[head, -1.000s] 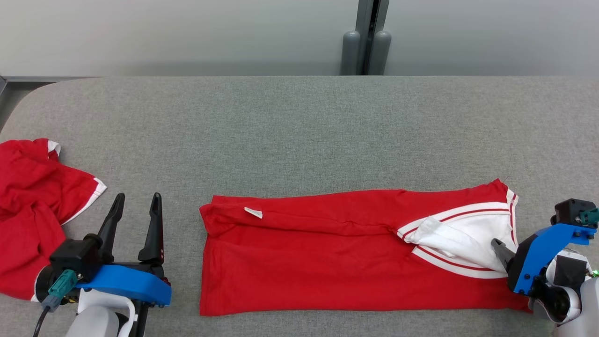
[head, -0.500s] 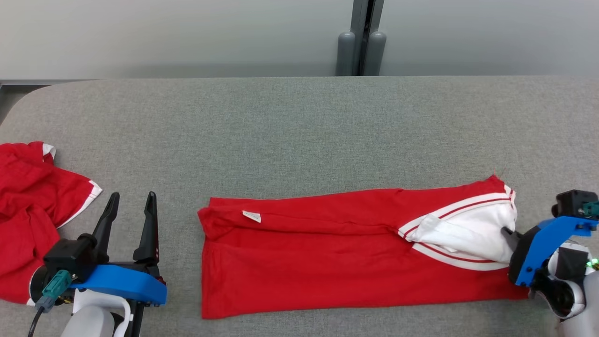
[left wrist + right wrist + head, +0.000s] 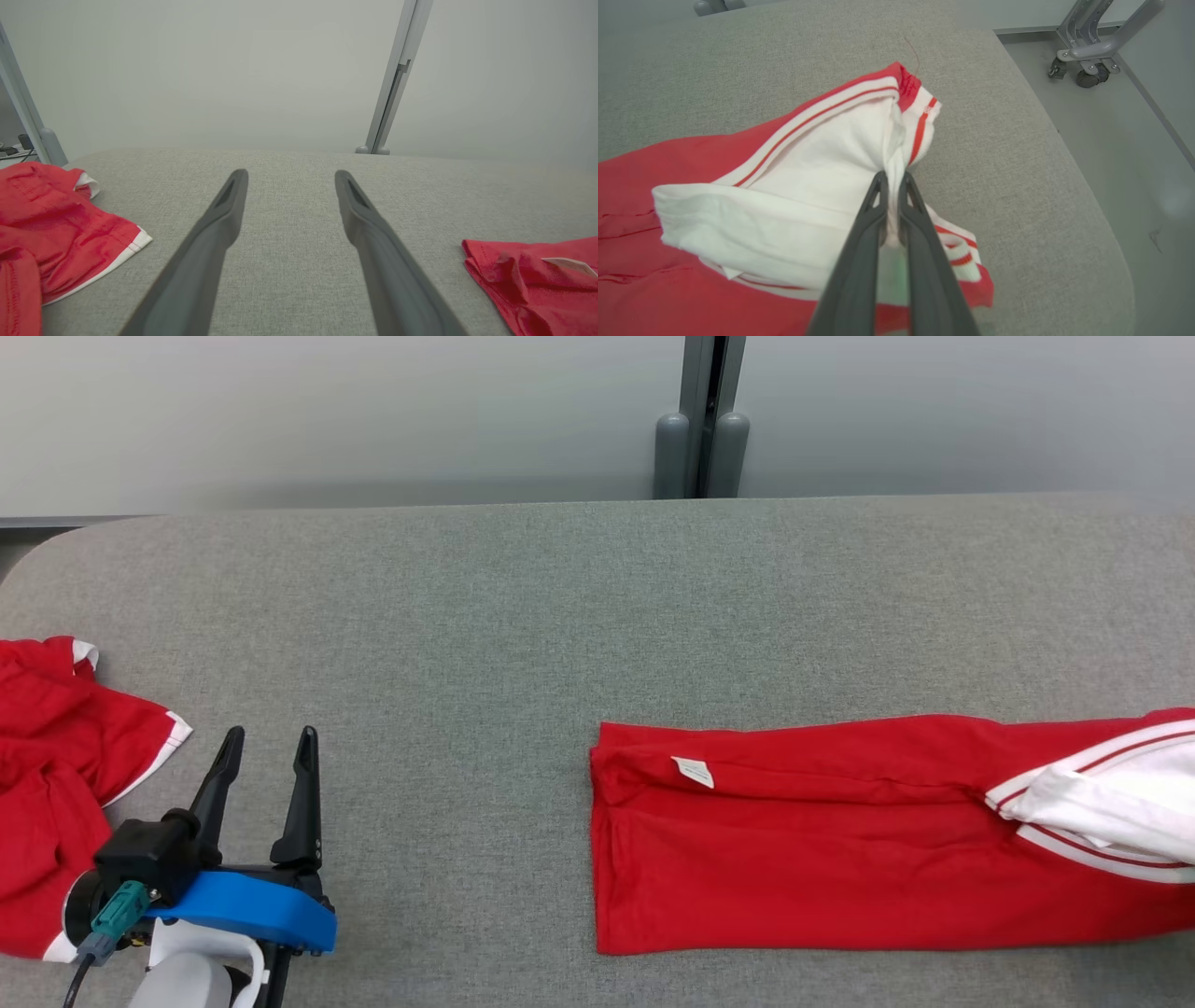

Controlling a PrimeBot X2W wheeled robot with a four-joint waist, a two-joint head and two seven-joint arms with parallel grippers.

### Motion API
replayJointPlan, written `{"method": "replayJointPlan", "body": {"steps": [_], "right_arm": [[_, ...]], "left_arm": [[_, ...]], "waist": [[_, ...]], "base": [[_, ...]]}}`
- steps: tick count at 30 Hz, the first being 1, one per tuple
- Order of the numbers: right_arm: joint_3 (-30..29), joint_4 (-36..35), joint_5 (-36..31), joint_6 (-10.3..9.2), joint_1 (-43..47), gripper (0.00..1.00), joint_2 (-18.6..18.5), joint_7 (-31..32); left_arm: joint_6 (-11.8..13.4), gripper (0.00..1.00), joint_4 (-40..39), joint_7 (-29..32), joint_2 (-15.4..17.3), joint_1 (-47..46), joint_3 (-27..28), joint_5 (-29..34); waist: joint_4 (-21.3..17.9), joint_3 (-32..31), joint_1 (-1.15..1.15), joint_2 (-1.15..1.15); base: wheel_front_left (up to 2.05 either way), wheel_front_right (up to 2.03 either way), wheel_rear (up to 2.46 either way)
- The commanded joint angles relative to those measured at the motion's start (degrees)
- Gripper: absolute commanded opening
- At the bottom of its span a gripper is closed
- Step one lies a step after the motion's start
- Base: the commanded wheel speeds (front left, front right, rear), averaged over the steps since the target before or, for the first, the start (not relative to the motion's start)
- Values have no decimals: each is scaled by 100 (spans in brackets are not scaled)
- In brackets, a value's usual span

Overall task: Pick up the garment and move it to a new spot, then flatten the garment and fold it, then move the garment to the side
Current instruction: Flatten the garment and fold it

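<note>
Head view's right edge cuts off the garment [image 3: 822, 868] (its white end).

Two garments: folded garment [image 3: 794, 868], crumpled garment [image 3: 47, 784]; two grippers: left gripper [image 3: 271, 735], right gripper [image 3: 892, 176]; one table [image 3: 467, 616].

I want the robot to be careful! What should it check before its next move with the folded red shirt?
1. Right pincer shut on the white part of the folded garment: ok.
2. Pinch catches every layer: cannot tell.
3. Left pincer open, touching no cloth: ok.
4. Gripped end is lifted off the table: ok.
5. Other red garment lies apart from the folded one: ok.
</note>
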Motion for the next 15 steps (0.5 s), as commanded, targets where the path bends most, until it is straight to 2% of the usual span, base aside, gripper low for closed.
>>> {"method": "replayJointPlan", "body": {"steps": [1, 3, 8, 15], "right_arm": [[-207, -186, -62, -1, 150, 0, -30, 56], [-279, -317, -115, -1, 235, 0, -15, 81], [-105, -921, -311, -1, 372, 0, 287, 222], [930, -1587, -286, -1, 483, 0, 488, 451]], "left_arm": [[-36, 100, -15, -26, 0, 44, -18, 35], [-43, 100, -3, -26, 3, 49, -39, 52], [-51, 100, 16, -26, 0, 61, -67, 55], [-60, 100, 63, -27, -1, 87, -103, 33]], "waist": [[-7, -33, 0, 0], [0, -58, 0, 0], [17, -125, 0, 0], [74, -247, 0, 0]], "base": [[0, 0, 0], [0, 0, 0], [0, 0, 0], [0, 0, 0]]}}
